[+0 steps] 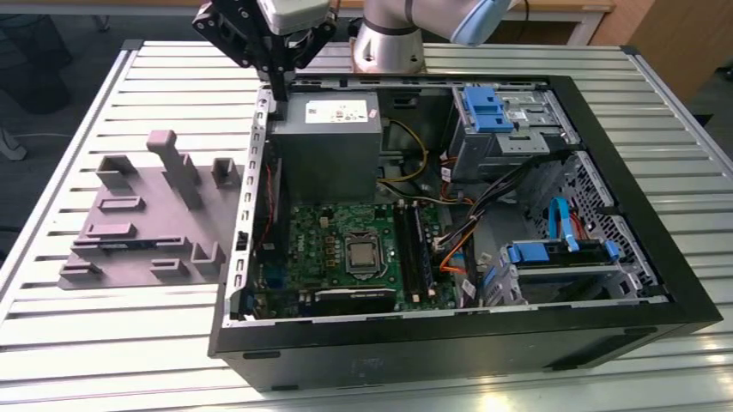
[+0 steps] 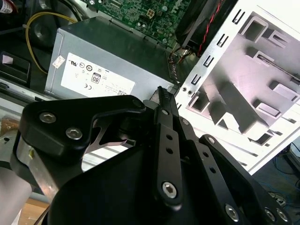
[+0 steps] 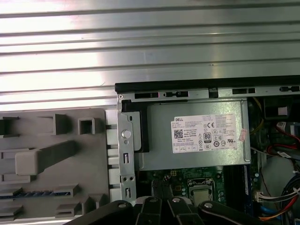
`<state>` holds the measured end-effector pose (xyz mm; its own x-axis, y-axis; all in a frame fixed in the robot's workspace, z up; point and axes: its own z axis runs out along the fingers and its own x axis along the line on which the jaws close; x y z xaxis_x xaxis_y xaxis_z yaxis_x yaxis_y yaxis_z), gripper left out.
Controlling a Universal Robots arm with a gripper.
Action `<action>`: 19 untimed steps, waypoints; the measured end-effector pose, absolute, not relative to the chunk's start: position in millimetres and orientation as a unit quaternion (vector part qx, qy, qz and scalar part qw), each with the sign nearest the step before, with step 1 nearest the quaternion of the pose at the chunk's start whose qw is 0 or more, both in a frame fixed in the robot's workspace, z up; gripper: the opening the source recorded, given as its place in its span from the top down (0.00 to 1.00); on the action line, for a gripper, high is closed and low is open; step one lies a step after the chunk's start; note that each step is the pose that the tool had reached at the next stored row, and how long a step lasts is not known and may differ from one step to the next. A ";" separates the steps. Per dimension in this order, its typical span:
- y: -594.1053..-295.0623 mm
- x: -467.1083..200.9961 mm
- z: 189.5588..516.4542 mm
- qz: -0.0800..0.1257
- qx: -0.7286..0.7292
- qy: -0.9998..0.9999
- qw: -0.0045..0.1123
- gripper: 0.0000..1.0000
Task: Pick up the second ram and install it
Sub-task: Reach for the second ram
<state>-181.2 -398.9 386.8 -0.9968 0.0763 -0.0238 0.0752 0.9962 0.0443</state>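
Near white-labelled power supply [image 1: 326,146], pincer [image 1: 277,96] hovers.

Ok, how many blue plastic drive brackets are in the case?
2: a blue plastic bracket atop the far drive cage, a second blue bracket on the near cage; more may be hidden.

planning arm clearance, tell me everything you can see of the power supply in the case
The power supply is a plain grey metal box with a white printed label on its upward face. It sits in a corner of the open case, against the wall on the exterior view's left, beside the green motherboard. Yellow cables curl next to it. The claw hangs above its edge by that wall.
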 end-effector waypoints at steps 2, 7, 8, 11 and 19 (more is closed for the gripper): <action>-398.9 -182.7 386.5 0.022 0.038 0.999 0.013 0.89; -398.9 -184.1 386.4 0.022 0.038 0.999 0.013 0.89; -398.9 -184.4 386.3 0.022 0.038 0.999 0.013 0.89; -398.9 -185.7 386.2 0.022 0.038 0.999 0.013 0.89; -401.0 -201.7 385.2 0.022 0.038 0.999 0.013 0.89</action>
